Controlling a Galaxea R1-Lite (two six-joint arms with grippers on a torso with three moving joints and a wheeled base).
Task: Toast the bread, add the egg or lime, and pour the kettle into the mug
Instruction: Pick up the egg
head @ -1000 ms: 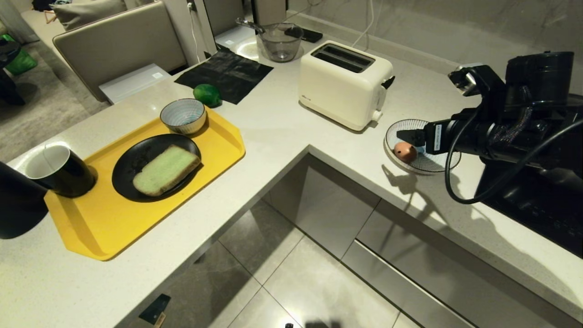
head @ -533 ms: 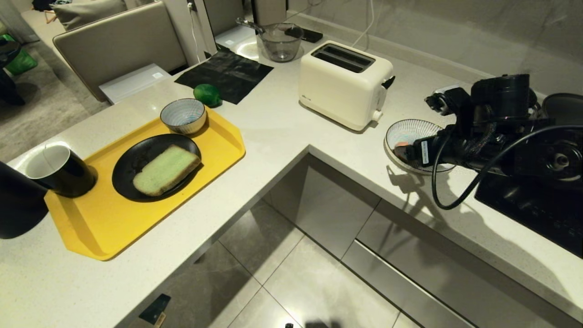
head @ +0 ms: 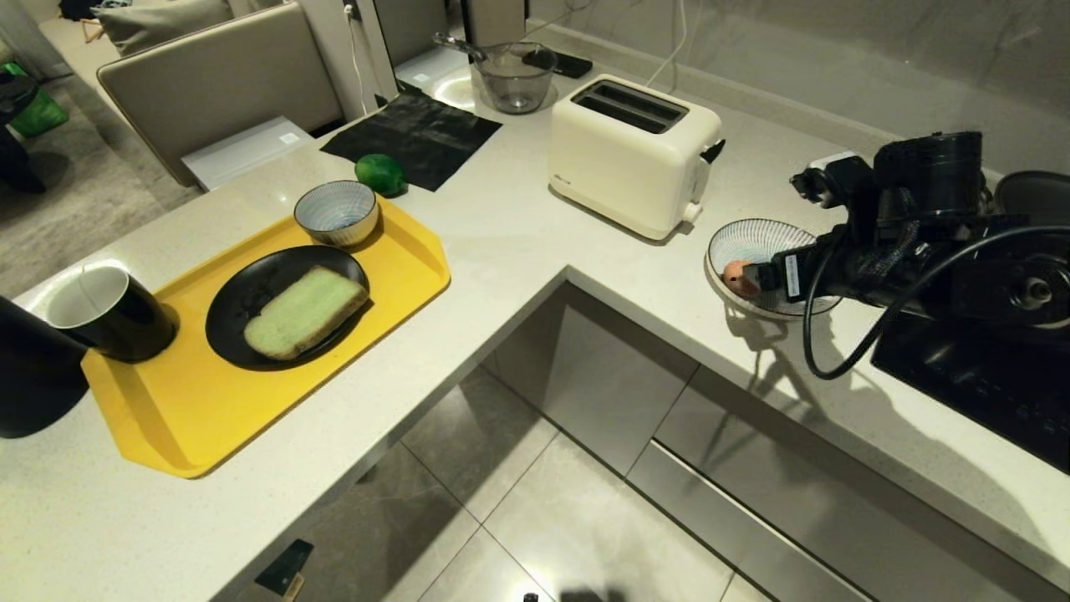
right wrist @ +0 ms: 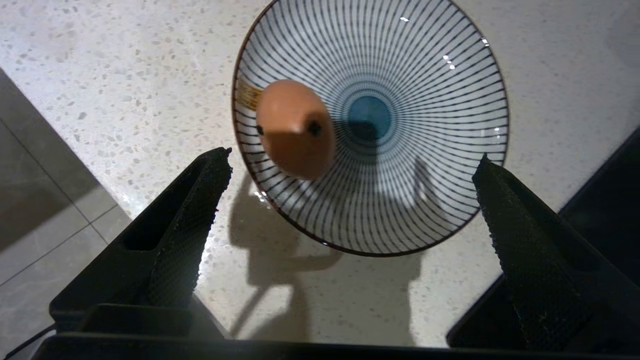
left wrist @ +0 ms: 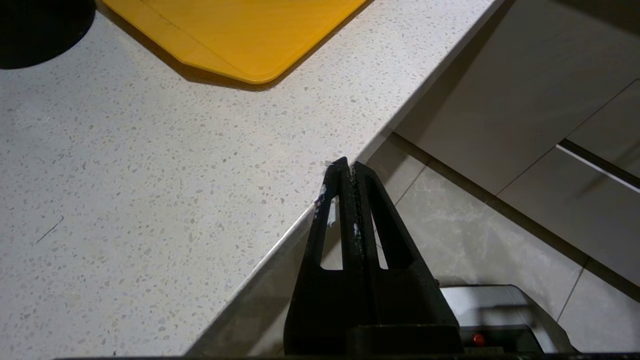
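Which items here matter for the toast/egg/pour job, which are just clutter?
Job items:
bread on black plate
egg in striped dish
lime
kettle
mug
toaster
right claw, open over the egg

Lying about:
yellow tray
small bowl
black cloth
glass jug

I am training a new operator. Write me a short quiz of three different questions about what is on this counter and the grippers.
1. True or false: the bread is already in the toaster.
2. The egg lies in: A) the small bowl on the yellow tray; B) the wide striped bowl; C) the mug.
3. Fill in: the right gripper above the egg is ____, while the left gripper at the counter edge is ____.

Key: 1 false, it lies on the black plate. 2 B. 3 open, shut.
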